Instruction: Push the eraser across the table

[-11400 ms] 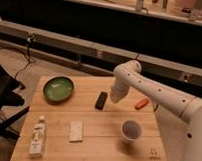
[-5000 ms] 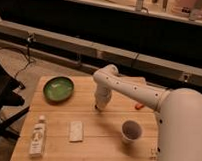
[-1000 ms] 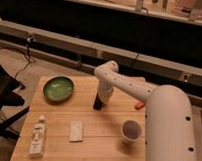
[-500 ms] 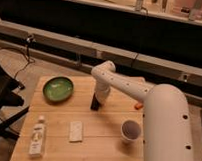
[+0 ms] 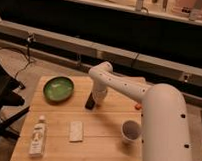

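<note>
So the white arm is reaching in from the right and bending down over the middle of the table [image 5: 110, 128], with the gripper [image 5: 97, 98] sitting low near the tabletop, just right of the eraser [image 5: 90, 101]. The eraser is lying roughly mid-table, a bit toward the far side, to the right of the green bowl [image 5: 58, 89] and looking like it's touching or almost touching the gripper. Honestly can't tell which, since the dark block and the arm's end are blurring into each other there. The big rounded arm shell is taking up the whole lower right and covering that side of the table.

A tiny bit of something orange [image 5: 137, 106] is peeking out right at the arm's edge, mostly hidden. The white cup [image 5: 131, 131] is standing near the front right, just beside the arm. The pale flat pad [image 5: 75, 130] is lying front-centre, and a bottle [image 5: 38, 137] is lying near the front left corner, label unreadable.
</note>
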{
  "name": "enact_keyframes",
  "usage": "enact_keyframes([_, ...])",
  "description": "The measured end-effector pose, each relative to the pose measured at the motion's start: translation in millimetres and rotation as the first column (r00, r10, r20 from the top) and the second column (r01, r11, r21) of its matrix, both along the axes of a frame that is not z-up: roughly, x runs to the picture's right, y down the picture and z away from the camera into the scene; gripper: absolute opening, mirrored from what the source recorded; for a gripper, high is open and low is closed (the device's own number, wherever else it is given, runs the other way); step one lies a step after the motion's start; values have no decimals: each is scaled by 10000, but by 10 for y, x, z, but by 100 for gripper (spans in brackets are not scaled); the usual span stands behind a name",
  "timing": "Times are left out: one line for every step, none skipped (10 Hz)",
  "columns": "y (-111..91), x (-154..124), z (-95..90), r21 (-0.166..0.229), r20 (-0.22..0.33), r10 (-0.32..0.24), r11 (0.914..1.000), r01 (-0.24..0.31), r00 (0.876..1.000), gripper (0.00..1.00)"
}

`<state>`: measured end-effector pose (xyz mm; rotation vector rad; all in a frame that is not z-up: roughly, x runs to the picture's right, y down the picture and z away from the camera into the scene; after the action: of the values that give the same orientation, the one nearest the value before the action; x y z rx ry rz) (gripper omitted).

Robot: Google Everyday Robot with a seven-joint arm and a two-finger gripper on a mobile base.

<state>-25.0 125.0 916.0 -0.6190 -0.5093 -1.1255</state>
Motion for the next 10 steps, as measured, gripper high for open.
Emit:
enact_keyframes([19,-240,-53,35,368,-210,9998,209,9991,0])
enact_keyframes([34,-468,-117,98,747,-442,9990,435,9962,0])
enact_keyframes([49,-610,-165,155,1026,-651,9978,639,9926,0])
enact_keyframes([66,-784,-225,244,1382,-967,9953,942,9857,0])
enact_keyframes([86,-876,-245,278,1574,-1168,9931,1138,9806,0])
enact_keyframes([83,-935,-242,323,1702,-1302,9914,1266,9768,0])
enact_keyframes([76,-935,-238,362,1791,-1395,9902,1352,9739,0])
enact_keyframes([44,-882,-248,425,1770,-1330,9909,1275,9752,0])
enact_keyframes([-9,-799,-273,517,1722,-1209,9922,1136,9776,0])
enact_keyframes([-47,-761,-299,615,1702,-1134,9926,1044,9789,0])
